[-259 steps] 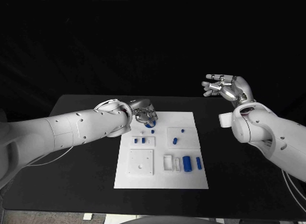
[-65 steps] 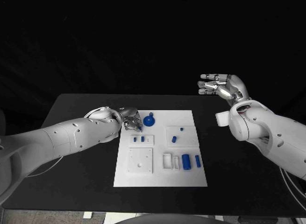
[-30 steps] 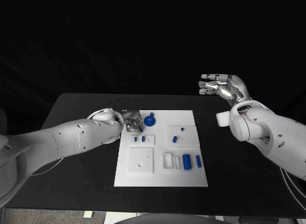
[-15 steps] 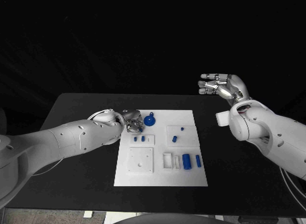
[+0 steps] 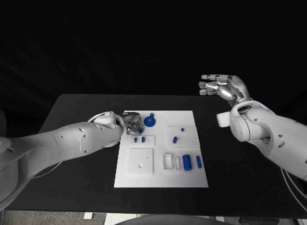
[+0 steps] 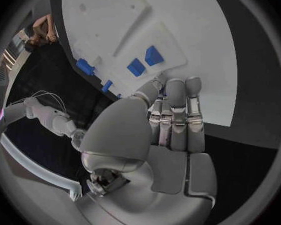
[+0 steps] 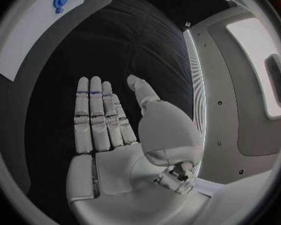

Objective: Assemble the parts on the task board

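Left hand: the silver many-fingered left hand (image 5: 132,124) sits left of centre in the head view, at the upper-left corner of the board. In its wrist view (image 6: 168,122) the fingers lie straight and side by side, thumb alongside, and the head view shows a small blue piece at their tips. It looks placed there to work the small pieces just below it.

Small parts by the left hand: two short blue block-shaped pieces (image 5: 138,139) lie in a small raised rectangle just below the hand; the wrist view shows them as blue blocks (image 6: 145,62) beyond the fingertips, near but apart.

Round part: a blue disc-shaped piece with a small tab (image 5: 150,121) lies flat just to the right of the left hand, apart from it.

Board: the flat white rectangular task board (image 5: 194,180) lies in the middle of the black table (image 5: 79,187). In the board's lower right a larger blue cylinder (image 5: 187,162) and a slimmer blue bar (image 5: 198,162) lie by white open frames; two small blue pegs (image 5: 176,139) occupy the square to the right of centre.

Right hand: the silver right hand (image 5: 222,87) is raised in the upper right, off the board, palm open with fingers extended (image 7: 100,120) and holding nothing. Probably parked clear so the left arm has room.

Progress: most pieces lie loose, so I judge the assembly to be early.
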You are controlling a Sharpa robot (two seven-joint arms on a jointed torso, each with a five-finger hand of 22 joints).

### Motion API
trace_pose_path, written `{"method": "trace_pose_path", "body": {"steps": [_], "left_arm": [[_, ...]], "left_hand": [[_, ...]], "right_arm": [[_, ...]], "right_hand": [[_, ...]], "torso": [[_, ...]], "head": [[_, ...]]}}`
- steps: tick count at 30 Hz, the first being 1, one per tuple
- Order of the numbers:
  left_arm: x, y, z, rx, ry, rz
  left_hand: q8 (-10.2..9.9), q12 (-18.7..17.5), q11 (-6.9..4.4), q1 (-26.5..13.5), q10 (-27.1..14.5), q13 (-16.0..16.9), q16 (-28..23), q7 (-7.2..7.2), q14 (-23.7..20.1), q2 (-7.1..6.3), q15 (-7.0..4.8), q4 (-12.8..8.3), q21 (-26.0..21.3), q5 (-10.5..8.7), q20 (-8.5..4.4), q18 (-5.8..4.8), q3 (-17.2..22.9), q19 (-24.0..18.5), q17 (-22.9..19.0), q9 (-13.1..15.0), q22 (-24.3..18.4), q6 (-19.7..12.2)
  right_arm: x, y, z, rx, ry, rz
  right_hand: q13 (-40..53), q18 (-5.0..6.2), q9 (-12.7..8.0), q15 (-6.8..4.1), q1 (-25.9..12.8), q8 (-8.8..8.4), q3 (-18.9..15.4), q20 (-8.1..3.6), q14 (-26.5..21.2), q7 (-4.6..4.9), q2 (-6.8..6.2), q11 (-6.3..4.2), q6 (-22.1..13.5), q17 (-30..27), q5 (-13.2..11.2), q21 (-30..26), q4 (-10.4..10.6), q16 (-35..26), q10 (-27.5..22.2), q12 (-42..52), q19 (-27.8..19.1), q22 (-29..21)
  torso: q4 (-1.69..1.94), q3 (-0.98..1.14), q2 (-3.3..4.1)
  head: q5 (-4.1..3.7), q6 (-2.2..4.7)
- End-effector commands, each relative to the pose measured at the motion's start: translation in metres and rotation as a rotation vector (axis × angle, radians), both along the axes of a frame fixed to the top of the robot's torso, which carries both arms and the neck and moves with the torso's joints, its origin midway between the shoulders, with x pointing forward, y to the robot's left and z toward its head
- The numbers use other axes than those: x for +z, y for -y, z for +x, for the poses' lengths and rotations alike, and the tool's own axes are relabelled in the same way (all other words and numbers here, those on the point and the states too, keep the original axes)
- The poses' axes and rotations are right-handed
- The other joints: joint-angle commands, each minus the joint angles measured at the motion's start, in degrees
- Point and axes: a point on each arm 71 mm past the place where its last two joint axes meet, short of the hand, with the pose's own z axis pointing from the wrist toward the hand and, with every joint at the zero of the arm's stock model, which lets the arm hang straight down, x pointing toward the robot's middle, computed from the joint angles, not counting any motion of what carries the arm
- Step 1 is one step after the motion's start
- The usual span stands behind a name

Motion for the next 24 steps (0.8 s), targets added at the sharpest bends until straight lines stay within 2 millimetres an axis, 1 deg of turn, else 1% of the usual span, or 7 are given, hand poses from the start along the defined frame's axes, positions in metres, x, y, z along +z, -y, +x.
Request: {"method": "trace_pose_path", "body": {"steps": [1, 3, 8, 10, 12, 17, 24], "left_arm": [[-0.006, -0.001, -0.003, -0.008, -0.026, 0.025], [-0.005, -0.001, -0.003, -0.007, -0.018, 0.023], [-0.004, -0.003, -0.002, -0.001, 0.002, 0.018], [-0.003, -0.005, -0.001, 0.007, 0.019, 0.016], [-0.002, -0.007, 0.000, 0.013, 0.031, 0.015], [-0.001, -0.012, 0.002, 0.034, 0.056, 0.016], [0.000, -0.025, 0.005, 0.059, 0.072, 0.026]], "left_hand": [[0.2, 0.3, -0.02, 0.0, -0.2, 0.0, -0.2, -0.33, -0.3, -0.93, 0.14, -0.4, -0.3, -0.16, 0.08, 0.59, 0.3, -0.3, -0.1, 0.0, 0.9, -2.1], [0.2, 0.3, -0.06, -0.1, -0.1, 0.0, -0.3, -0.90, -0.3, -1.48, 0.13, -0.6, -0.3, -0.18, 0.09, 0.60, 0.6, -0.3, -0.2, -0.1, 0.9, -4.4], [0.2, 0.3, 0.04, -0.3, -0.2, 0.0, -0.4, -1.87, -0.5, -2.46, 0.20, -0.8, -0.5, -0.21, 0.13, 0.59, 1.3, -0.3, -0.3, -0.1, 0.8, -7.2], [0.1, 0.3, 0.11, -0.3, -0.3, 0.0, -0.4, -2.29, -0.6, -2.90, 0.24, -0.7, -0.6, -0.24, 0.17, 0.61, 1.6, -0.3, -0.4, -0.2, 0.8, -10.6], [0.0, 0.3, 0.43, -0.3, -1.2, 0.0, -0.8, -1.82, -1.3, -3.58, 0.47, -0.6, -0.9, -0.37, 0.32, 0.59, 1.4, -0.6, -0.6, -0.3, 0.7, -13.1], [-0.1, 0.4, 1.01, 0.4, -2.8, 0.0, -1.2, -2.04, -2.0, -4.66, 0.86, 0.4, -1.8, -0.55, 0.71, 0.81, 0.9, -0.8, -1.0, -0.4, 0.5, -15.5], [0.1, 0.4, 1.52, 1.6, -4.4, 0.0, -1.2, -1.94, -2.0, -5.40, 1.19, 1.9, -2.8, -0.54, 1.10, 1.21, 0.8, -0.4, -1.6, -0.3, 0.6, -14.3]], "right_arm": [[-0.001, -0.001, 0.000, 0.022, -0.003, -0.018], [-0.001, -0.002, 0.000, 0.025, -0.005, -0.020], [-0.002, -0.001, 0.000, 0.028, -0.013, -0.024], [-0.002, -0.001, 0.000, 0.029, -0.016, -0.027], [-0.002, -0.001, 0.000, 0.032, -0.018, -0.030], [-0.003, -0.001, 0.000, 0.042, -0.025, -0.039], [-0.007, -0.003, 0.001, 0.097, -0.055, -0.096]], "right_hand": [[0.0, 0.25, 0.1, 0.32, -0.7, -0.04, -0.3, 0.49, -0.8, 0.02, 0.12, 0.27, 1.9, -0.2, -0.3, -0.1, 0.0, -0.3, -1.1, -0.4, -0.4, -0.2], [0.0, 0.32, 0.1, 0.60, -0.8, -0.05, -0.1, 0.80, -1.4, 0.01, 0.13, 0.56, 3.0, -0.5, -0.4, -0.3, -0.1, -0.7, -2.1, -0.4, -0.9, -0.3], [0.0, 0.68, 0.1, 1.01, -0.8, -0.03, 0.1, 1.33, -1.9, 0.01, -0.10, 0.95, 3.8, -1.6, -0.6, -0.6, 0.0, -1.0, -3.4, -0.4, -1.4, -0.4], [0.0, 0.77, 0.1, 1.11, -0.7, -0.03, -0.1, 1.47, -2.0, 0.06, -0.17, 1.12, 3.7, -1.8, -0.7, -0.7, 0.0, -1.1, -4.0, -0.4, -1.5, -0.5], [0.0, 0.82, 0.1, 1.17, -0.7, -0.04, -0.3, 1.56, -2.1, 0.08, -0.17, 1.19, 3.7, -1.9, -0.7, -0.8, 0.0, -1.1, -4.3, -0.4, -1.6, -0.5], [0.0, 0.91, 0.1, 1.32, -0.4, -0.01, -1.4, 1.74, -2.3, -0.01, 0.10, 1.29, 3.9, -1.9, -1.1, -0.9, 0.0, -1.0, -4.7, -0.4, -1.8, -0.5], [-0.1, 1.21, 0.2, 1.06, 0.6, 0.05, -1.5, 1.52, -1.7, -0.01, 0.36, 1.48, 5.5, -1.8, -1.4, -0.6, -0.2, -0.6, -5.6, -0.5, -1.2, -0.3]], "torso": [[0.00, -0.05, -0.01], [-0.01, -0.06, 0.00], [0.01, -0.05, -0.01], [0.00, -0.03, -0.02], [0.02, -0.02, -0.03], [-0.01, 0.00, 0.00], [-0.03, 0.01, -0.01]], "head": [[0.03, -0.04], [0.04, -0.07], [0.02, -0.02], [0.00, 0.00], [0.03, 0.02], [0.05, 0.11], [0.02, 0.18]]}}
